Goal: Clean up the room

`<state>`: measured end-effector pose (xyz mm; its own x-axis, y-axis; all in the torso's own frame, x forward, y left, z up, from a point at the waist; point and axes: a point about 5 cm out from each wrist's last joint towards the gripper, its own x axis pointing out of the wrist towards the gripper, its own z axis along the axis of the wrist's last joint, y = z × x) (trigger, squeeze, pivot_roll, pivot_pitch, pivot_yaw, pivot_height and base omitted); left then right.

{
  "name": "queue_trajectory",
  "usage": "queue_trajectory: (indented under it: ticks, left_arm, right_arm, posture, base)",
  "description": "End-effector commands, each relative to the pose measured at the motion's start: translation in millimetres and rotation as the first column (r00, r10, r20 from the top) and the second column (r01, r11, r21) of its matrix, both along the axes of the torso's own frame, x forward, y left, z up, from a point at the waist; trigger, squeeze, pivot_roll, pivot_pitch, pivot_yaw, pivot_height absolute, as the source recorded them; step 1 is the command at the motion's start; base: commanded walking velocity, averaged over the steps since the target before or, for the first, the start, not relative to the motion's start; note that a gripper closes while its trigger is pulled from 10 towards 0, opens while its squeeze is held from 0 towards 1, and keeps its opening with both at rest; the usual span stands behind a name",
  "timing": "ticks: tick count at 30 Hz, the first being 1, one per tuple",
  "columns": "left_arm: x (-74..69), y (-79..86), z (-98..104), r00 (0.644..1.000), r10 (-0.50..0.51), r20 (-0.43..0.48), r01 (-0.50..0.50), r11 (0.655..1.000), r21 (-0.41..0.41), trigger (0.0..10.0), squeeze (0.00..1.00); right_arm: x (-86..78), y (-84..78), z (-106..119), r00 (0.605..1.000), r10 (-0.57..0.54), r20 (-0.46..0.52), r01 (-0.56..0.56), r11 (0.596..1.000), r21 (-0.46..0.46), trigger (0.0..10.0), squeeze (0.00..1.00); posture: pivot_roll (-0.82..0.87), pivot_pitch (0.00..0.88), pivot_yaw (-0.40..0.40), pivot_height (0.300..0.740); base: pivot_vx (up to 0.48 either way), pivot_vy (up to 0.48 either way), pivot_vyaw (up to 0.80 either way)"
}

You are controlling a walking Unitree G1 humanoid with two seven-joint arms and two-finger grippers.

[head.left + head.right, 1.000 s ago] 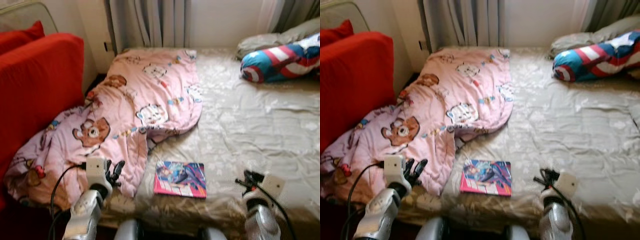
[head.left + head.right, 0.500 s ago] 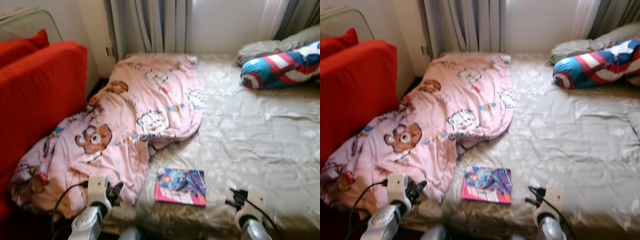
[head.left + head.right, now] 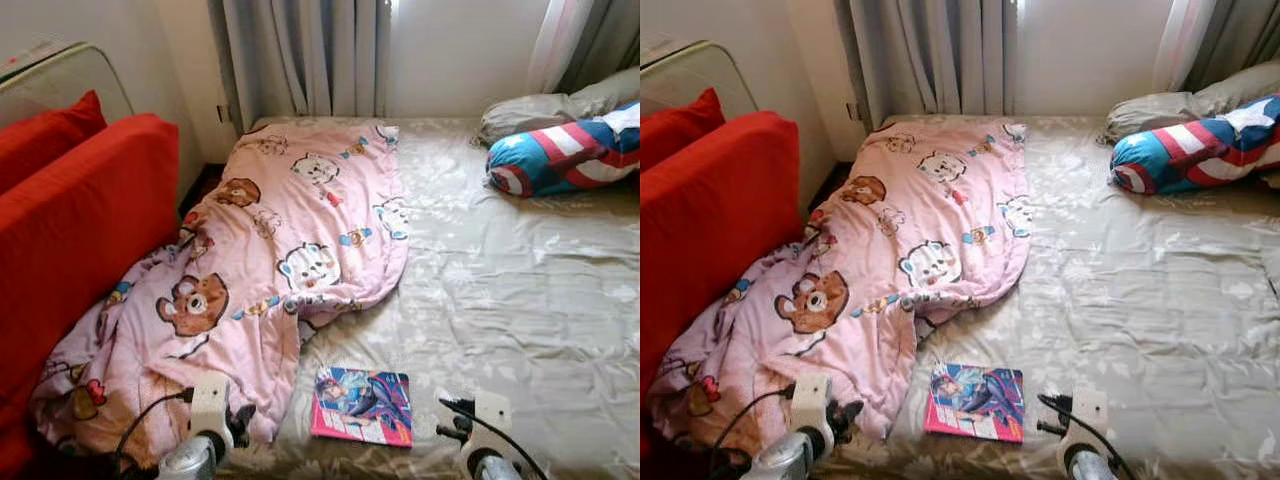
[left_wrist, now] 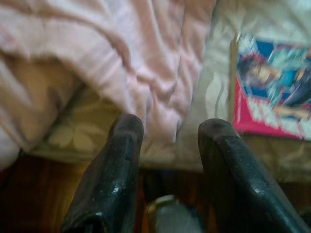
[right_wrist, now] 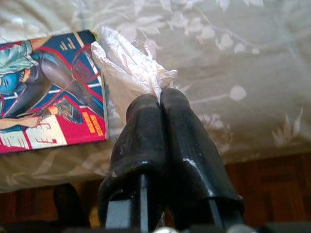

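Note:
A comic book with a pink and blue cover lies flat near the front edge of the bed. A crumpled pink cartoon blanket covers the bed's left side and droops over its front corner. My left gripper is open just before that blanket corner, left of the book. My right gripper is shut on a crumpled white tissue, just right of the book and above the beige sheet.
A red sofa stands close against the bed's left side. A shield-patterned bolster and a grey pillow lie at the far right. Grey curtains hang behind the bed. Dark wooden floor shows below the bed's front edge.
The camera has moved, so the bed sits lower in the picture and less of both arms shows. The book, blanket and pillows lie where they were.

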<state>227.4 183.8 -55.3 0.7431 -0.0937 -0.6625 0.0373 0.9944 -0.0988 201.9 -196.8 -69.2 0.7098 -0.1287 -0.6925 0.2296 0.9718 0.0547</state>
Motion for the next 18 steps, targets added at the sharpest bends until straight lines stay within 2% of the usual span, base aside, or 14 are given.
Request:
queue_trajectory:
  ticks: [1,3,9,18]
  left_arm:
    - [-15.2,7.1,-10,0.997,0.013,-0.075,-0.011,1.000,0.028,10.0,0.00]
    - [-20.6,10.6,-13,0.995,0.034,-0.096,-0.030,0.999,0.036,10.0,0.00]
    - [-23.6,15.1,-14,0.992,0.062,-0.109,-0.057,0.997,0.043,10.0,0.00]
    - [-24.0,25.3,-13,0.989,0.091,-0.117,-0.084,0.994,0.063,10.0,0.00]
  right_arm:
    - [-8.8,3.8,-6,0.999,0.017,-0.043,-0.017,1.000,0.007,10.0,0.00]
    - [-13.4,4.6,-9,0.998,0.027,-0.064,-0.027,1.000,0.003,10.0,0.00]
    - [-22.1,1.4,-13,0.994,0.029,-0.104,-0.031,0.999,-0.019,10.0,0.00]
    - [-22.6,5.8,-14,0.992,0.041,-0.117,-0.039,0.999,0.012,10.0,0.00]
  posture:
    - [-0.06,0.000,0.030,0.740]
    - [-0.06,0.000,0.029,0.740]
    - [-0.05,0.000,0.019,0.740]
    - [-0.05,0.000,0.026,0.740]
  base:
    - [0.000,0.000,0.00]
    - [0.000,0.000,0.00]
    - [0.000,0.000,0.00]
    - [0.000,0.000,0.00]
